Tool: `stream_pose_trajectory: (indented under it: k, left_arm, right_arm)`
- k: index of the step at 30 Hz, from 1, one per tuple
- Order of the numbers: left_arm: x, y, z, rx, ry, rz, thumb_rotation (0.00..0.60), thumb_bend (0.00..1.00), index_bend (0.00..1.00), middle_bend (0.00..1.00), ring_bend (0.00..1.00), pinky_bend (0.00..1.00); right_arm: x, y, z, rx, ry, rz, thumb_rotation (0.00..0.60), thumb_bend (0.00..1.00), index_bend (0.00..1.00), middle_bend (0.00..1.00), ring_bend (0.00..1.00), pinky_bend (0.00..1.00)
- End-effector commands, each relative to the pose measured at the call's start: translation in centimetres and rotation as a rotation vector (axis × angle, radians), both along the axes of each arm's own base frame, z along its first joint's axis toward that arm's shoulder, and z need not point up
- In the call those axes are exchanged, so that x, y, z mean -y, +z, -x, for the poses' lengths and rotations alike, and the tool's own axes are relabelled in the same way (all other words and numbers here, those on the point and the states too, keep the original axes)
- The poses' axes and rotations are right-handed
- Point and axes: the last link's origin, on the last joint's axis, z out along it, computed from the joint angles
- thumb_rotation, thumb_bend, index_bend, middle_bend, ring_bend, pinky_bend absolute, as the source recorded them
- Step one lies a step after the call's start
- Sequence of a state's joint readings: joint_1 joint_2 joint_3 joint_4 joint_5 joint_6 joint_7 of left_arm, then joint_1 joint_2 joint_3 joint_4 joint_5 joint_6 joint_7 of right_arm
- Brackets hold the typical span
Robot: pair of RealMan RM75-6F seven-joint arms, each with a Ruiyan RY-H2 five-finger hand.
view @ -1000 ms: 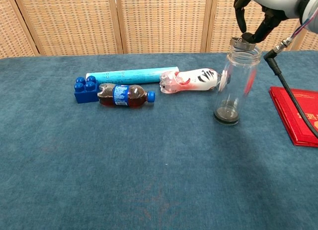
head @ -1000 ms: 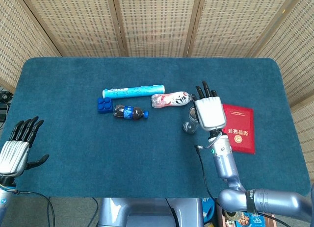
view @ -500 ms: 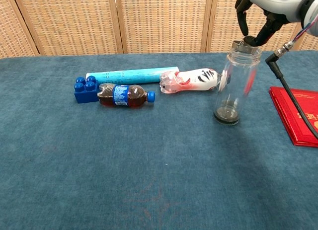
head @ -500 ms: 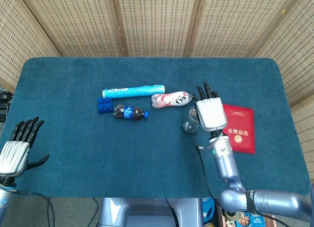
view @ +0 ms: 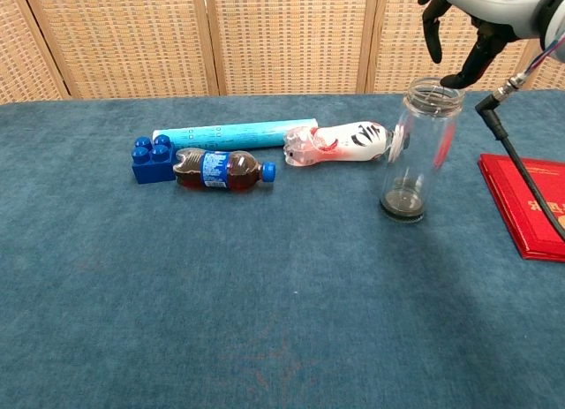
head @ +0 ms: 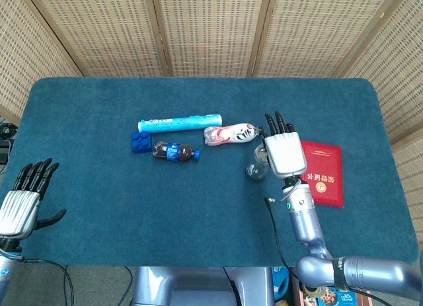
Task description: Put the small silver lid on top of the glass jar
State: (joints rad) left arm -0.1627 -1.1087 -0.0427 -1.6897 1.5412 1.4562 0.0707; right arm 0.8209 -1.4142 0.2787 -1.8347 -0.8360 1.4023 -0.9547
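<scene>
Right hand (view: pixel 468 20) has let go at the jar's top, upper right of frame; fingers (view: pixel 466 71) now spread, holding nothing. Lid (view: pixel 433 93) stays seated on the jar mouth, so placement looks done. Left hand (head: pixel 23 200) idle, open, lower left off the table (head: pixel 198 207).

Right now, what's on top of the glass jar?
In the chest view the small silver lid sits on the glass jar. The right hand hovers just above it. From the head view, that hand covers only the edge of the jar's top.
</scene>
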Motion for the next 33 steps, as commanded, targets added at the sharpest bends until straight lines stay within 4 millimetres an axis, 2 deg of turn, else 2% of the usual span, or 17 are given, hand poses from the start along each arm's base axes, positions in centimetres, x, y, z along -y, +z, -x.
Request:
stream_pose_trajectory:
  k: [1, 6, 12, 17, 21, 25, 33]
  left_arm:
    - [0.0, 0.0, 0.0, 0.001, 0.001, -0.001, 0.600, 0.22, 0.00, 0.00, 0.00, 0.00]
    - [0.0, 0.1, 0.0, 0.004, 0.001, -0.003, 0.600, 0.22, 0.00, 0.00, 0.00, 0.00]
    - [0.0, 0.2, 0.2, 0.009, 0.007, -0.003, 0.600, 0.22, 0.00, 0.00, 0.00, 0.00]
    - [0.1, 0.3, 0.3, 0.011, 0.013, -0.008, 0.600, 0.22, 0.00, 0.00, 0.00, 0.00]
    - [0.1, 0.4, 0.5, -0.001, 0.025, -0.018, 0.600, 0.22, 0.00, 0.00, 0.00, 0.00]
    - [0.1, 0.4, 0.8, -0.013, 0.045, -0.025, 0.600, 0.22, 0.00, 0.00, 0.00, 0.00]
    - [0.3, 0.0, 1.2, -0.027, 0.083, -0.018, 0.600, 0.20, 0.00, 0.00, 0.00, 0.00]
  right_arm:
    - [0.0, 0.1, 0.0, 0.001, 0.000, 0.002, 0.600, 0.40, 0.57, 0.16, 0.11, 0.35]
    - [-0.2, 0.6, -0.3, 0.004, 0.010, 0.011, 0.600, 0.39, 0.50, 0.11, 0.07, 0.35]
    - [-1.0, 2.5, -1.0, 0.052, 0.033, 0.033, 0.600, 0.37, 0.37, 0.03, 0.00, 0.33]
    - [-2.8, 4.4, -0.4, 0.098, 0.035, 0.040, 0.600, 0.27, 0.28, 0.00, 0.00, 0.26]
    - [-4.5, 5.3, 1.6, 0.106, 0.007, 0.037, 0.600, 0.17, 0.22, 0.00, 0.00, 0.21]
    - [-6.3, 5.9, 4.5, 0.132, -0.016, 0.039, 0.600, 0.13, 0.19, 0.00, 0.00, 0.19]
    - [-10.2, 5.4, 11.8, 0.149, -0.100, 0.008, 0.600, 0.07, 0.11, 0.00, 0.00, 0.10]
